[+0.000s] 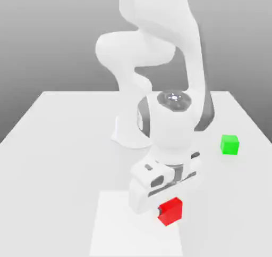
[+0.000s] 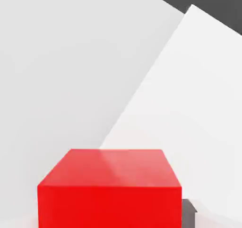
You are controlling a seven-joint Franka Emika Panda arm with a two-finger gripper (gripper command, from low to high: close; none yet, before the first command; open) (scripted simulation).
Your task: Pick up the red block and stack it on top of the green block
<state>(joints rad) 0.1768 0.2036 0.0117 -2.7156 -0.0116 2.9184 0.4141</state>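
Frontal overview; close hand view

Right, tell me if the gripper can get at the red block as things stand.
Probably yes. The gripper is already low over the red block, nothing stands between them, and the green block sits well apart.

Red block (image 1: 170, 211) on the table (image 1: 58, 144), near its front edge, directly below the arm's hand (image 1: 159, 184). Green block (image 1: 230, 144) well apart, farther back, toward the exterior view's right, also on the table.
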